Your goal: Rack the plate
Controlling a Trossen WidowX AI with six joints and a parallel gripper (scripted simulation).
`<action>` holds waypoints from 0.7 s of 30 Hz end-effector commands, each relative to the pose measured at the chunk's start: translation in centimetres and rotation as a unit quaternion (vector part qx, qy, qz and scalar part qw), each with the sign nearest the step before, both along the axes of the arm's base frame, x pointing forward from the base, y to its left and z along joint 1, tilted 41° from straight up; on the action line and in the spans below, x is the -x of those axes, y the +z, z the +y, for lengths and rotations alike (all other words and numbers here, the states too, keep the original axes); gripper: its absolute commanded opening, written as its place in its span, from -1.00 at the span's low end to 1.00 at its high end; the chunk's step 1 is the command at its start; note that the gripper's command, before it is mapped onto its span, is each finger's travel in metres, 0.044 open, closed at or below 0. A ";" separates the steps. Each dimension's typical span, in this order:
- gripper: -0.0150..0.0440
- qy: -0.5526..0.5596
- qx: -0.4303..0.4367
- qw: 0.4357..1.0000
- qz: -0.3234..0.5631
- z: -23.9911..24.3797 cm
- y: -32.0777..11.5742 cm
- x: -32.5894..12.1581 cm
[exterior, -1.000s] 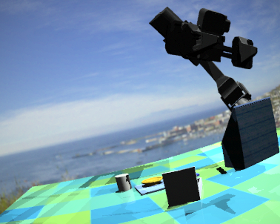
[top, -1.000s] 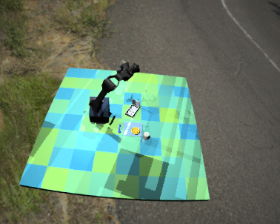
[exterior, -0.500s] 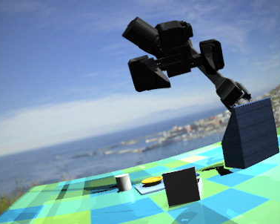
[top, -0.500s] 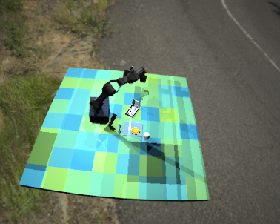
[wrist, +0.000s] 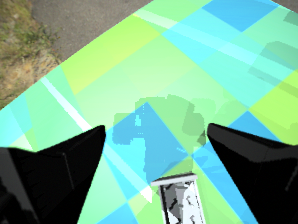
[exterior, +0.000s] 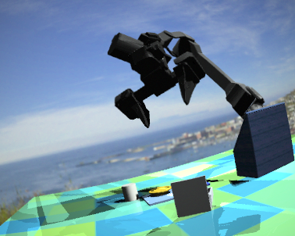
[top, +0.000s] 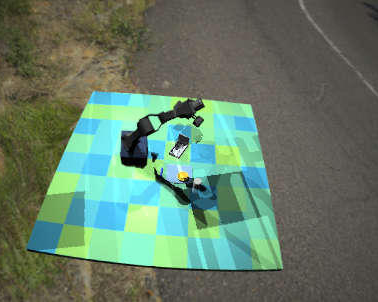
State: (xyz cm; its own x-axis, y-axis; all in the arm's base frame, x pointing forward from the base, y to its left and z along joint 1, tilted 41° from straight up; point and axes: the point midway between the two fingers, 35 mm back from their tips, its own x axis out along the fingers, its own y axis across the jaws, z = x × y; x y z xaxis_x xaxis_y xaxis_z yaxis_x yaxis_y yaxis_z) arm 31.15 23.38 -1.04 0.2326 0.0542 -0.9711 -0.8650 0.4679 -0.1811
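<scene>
The yellow plate (top: 183,176) (exterior: 160,190) lies flat on a pale blue mat (top: 171,171) (exterior: 156,201). The dish rack (top: 177,151) (exterior: 191,196) stands on the checkered table with an upright dark panel at one end. The rack's white end bar (wrist: 174,180) shows at the bottom of the wrist view, where the rest of the rack is cut off. My gripper (top: 200,112) (exterior: 167,114) (wrist: 157,129) is open and empty, high above the table and away from the plate. The plate is outside the wrist view. The rack's slots are too small or blurred to count.
A white cup (top: 197,181) (exterior: 129,192) stands beside the plate's mat. A thin blue item (top: 162,171) lies at the mat's other side. The arm's dark base block (top: 134,149) (exterior: 269,141) stands left of the rack in the top view. Shadows cross the table.
</scene>
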 end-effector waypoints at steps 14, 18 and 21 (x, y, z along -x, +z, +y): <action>0.86 -0.256 0.115 0.959 -0.038 -10.9 7.1 -3.0; 0.86 -0.312 0.144 0.938 -0.051 -13.6 9.0 -3.0; 0.86 -0.352 0.165 0.919 -0.062 -15.7 10.6 -2.9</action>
